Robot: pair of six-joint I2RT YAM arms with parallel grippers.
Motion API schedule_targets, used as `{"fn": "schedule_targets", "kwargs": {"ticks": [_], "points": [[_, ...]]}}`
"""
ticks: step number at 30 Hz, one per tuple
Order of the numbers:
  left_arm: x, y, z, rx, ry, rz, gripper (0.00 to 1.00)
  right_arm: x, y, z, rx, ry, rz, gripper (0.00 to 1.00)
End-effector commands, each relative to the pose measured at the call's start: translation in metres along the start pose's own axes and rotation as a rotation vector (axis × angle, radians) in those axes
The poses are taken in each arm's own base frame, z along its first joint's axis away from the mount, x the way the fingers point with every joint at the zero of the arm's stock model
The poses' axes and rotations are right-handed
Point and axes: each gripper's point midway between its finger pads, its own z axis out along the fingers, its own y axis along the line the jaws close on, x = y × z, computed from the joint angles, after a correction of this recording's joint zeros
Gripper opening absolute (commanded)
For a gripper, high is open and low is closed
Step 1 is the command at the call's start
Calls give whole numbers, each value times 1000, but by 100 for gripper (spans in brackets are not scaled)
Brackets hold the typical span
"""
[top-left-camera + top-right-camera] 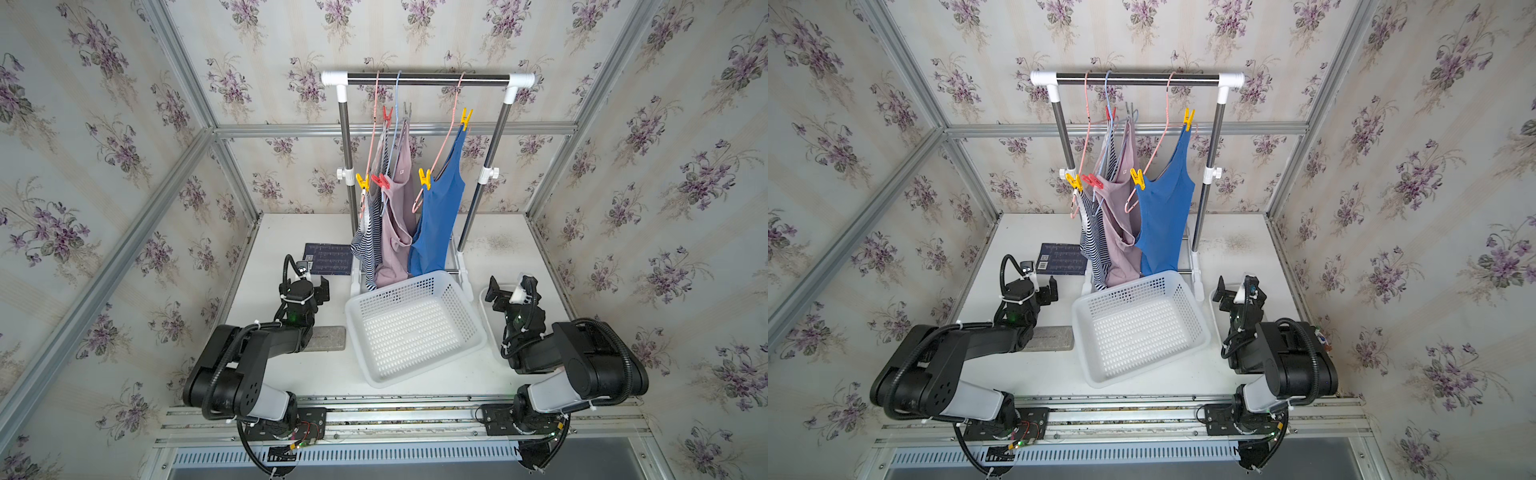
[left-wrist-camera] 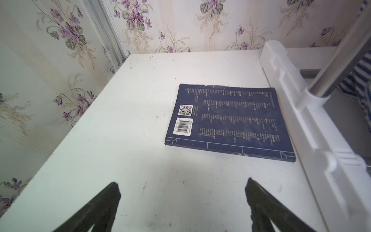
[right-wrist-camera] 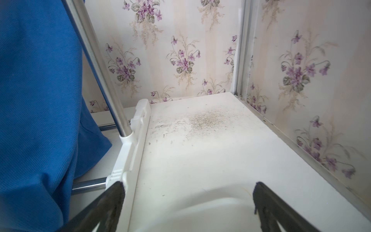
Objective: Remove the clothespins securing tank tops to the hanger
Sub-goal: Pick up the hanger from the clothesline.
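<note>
Clothespins, yellow, red and grey, pin the tank tops to hangers on the rack at the far middle of the white tabletop. Violet-flowered wallpaper wraps the room. A scuffed grey patch marks the far right corner; a dark blue book lies far left. Left end effector and right end effector gape wide, empty, either side of the white basket.

Grey clothespin too small to resolve — blue tank top cut off at view edge.
</note>
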Motion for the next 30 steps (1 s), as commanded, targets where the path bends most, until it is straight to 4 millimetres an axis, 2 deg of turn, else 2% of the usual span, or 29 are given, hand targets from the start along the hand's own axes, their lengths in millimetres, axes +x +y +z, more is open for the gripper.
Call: {"fn": "schedule_targets", "kwargs": {"ticks": [1, 3, 5, 8, 11, 15, 18, 23, 25, 30], "points": [[-24, 14, -18, -62, -70, -21, 99, -43, -9, -22, 64, -187, 35, 100], [-37, 21, -29, -75, -103, -45, 99, -60, -15, -31, 116, -223, 50, 100], [-52, 22, -39, -56, -130, -96, 99, -75, -18, -27, 143, -194, 151, 100], [-73, 18, -46, -17, -122, -159, 99, -101, -6, -27, 91, -187, 177, 100], [-83, 9, -50, 13, -83, -182, 99, -106, 2, -25, 55, -122, 187, 100], [-102, -6, -59, 87, -52, -203, 99, -102, 38, -11, -105, 52, 175, 100], [-126, -24, -73, 172, -54, -189, 99, -108, 71, 1, -236, 205, 199, 100], [-172, -54, -105, 341, -49, -132, 99, -154, 99, -2, -366, 207, 241, 100], [-187, -57, -117, 387, -62, -145, 99, -172, 110, -4, -418, 204, 242, 100], [-221, -51, -147, 439, -126, -182, 99, -218, 129, -18, -512, 149, 223, 100]]}}
